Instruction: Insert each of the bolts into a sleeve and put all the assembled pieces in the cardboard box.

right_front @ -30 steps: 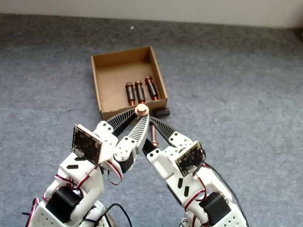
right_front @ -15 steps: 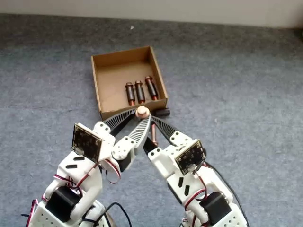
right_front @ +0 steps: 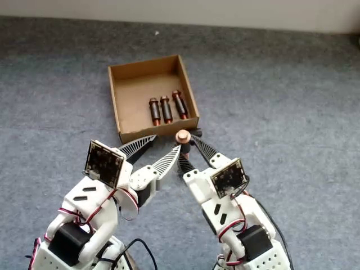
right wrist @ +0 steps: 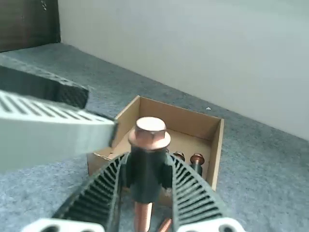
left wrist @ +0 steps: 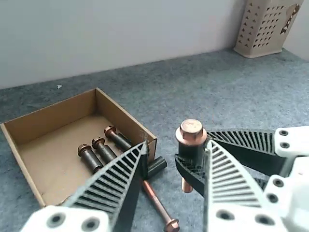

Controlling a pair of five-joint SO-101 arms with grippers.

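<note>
High view. On grey carpet [right_front: 281,112], a cardboard box [right_front: 115,101], open side up, with three assembled pieces [right_front: 166,109] lying side by side near its front wall. Just in front of that wall, right gripper [right_front: 187,147] clamped on a sleeved bolt [right_front: 182,137], held upright with the copper head on top. Left gripper [right_front: 167,142] just beside it, fingers spread wide, nothing held. Loose sleeve [right_front: 195,133] on the carpet at the box's front corner, just behind the held piece.

Left wrist view. Left gripper [left wrist: 175,144] gaping, with the sleeved bolt [left wrist: 189,133] standing in the gap. Gripped there from the side by the dark fingers of the right gripper [left wrist: 192,154], shank end poking out under the sleeve. Very close to one left finger; contact not clear. On the carpet beneath, a loose bolt [left wrist: 155,203] lying flat, near the loose sleeve [left wrist: 157,166] at the corner of the cardboard box [left wrist: 19,145]. Assembled pieces [left wrist: 104,151] in a row inside. Perforated beige bin [left wrist: 263,24] far back by the wall.

Right wrist view. Right gripper [right wrist: 147,166] squeezed onto the dark sleeve of the sleeved bolt [right wrist: 150,133], head above the fingers, shank out below. Left gripper's fingers [right wrist: 53,128] close alongside. Beyond, the cardboard box [right wrist: 217,145] with assembled pieces [right wrist: 197,160] inside. Tip of the loose bolt [right wrist: 164,224] on the carpet underneath.
</note>
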